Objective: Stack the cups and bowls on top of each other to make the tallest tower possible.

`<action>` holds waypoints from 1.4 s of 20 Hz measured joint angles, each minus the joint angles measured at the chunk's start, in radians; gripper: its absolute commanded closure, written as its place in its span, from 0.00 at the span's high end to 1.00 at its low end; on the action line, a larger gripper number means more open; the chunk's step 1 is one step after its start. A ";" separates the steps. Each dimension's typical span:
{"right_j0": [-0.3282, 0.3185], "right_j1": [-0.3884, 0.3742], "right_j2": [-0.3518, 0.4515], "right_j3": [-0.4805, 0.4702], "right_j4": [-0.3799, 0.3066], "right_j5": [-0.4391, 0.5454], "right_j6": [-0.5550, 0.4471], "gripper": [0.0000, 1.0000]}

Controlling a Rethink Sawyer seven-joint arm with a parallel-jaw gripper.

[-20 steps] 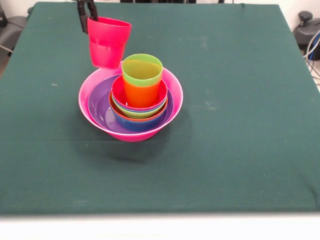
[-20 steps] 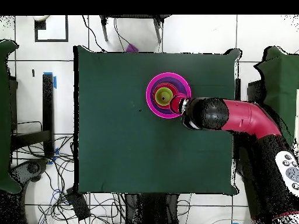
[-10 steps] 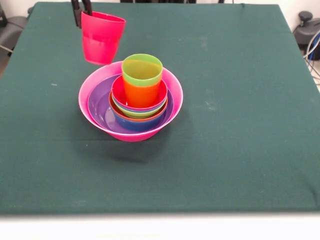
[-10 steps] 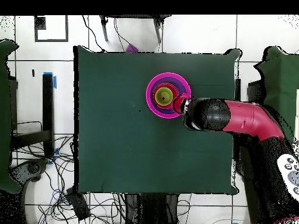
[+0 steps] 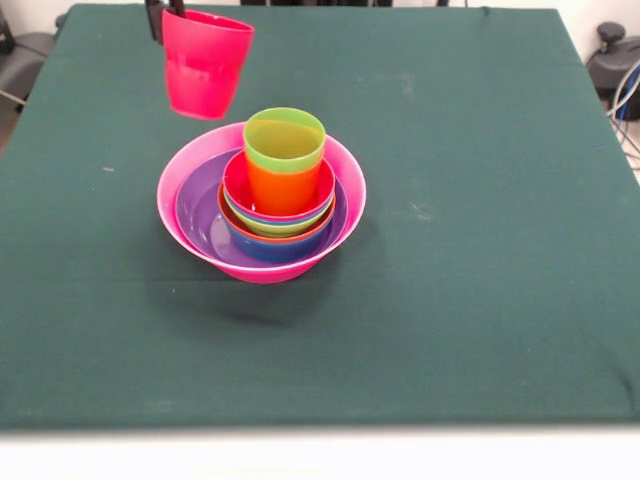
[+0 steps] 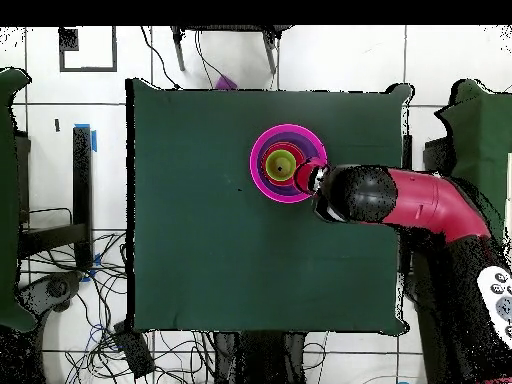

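Note:
A red-pink cup [image 5: 205,64] hangs in the air, held by its rim in my gripper [image 5: 165,14], whose dark fingers show only at the picture's top edge. It is above and behind the left rim of the tower. The tower is a huge pink bowl [image 5: 182,225] holding a purple bowl [image 5: 200,215], then smaller orange, dark blue, green and red-pink bowls [image 5: 240,190], with an orange cup [image 5: 283,188] and a lime green cup [image 5: 284,141] nested on top. In the overhead view the held cup [image 6: 304,178] shows at the arm's tip, over the tower's rim.
The green cloth table [image 5: 480,250] stretches wide to the right and front of the tower. Cables and chair parts lie beyond the table's edges.
The held red-pink cup has risen and shifted slightly away from the tower's rim. The tower has not moved.

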 measured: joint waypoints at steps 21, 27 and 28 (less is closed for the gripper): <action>0.091 -0.006 -0.023 -0.004 0.043 0.018 0.000 0.00; 0.091 -0.004 -0.045 -0.004 0.043 0.010 0.000 0.00; 0.091 -0.003 -0.047 -0.004 0.043 0.008 0.000 0.00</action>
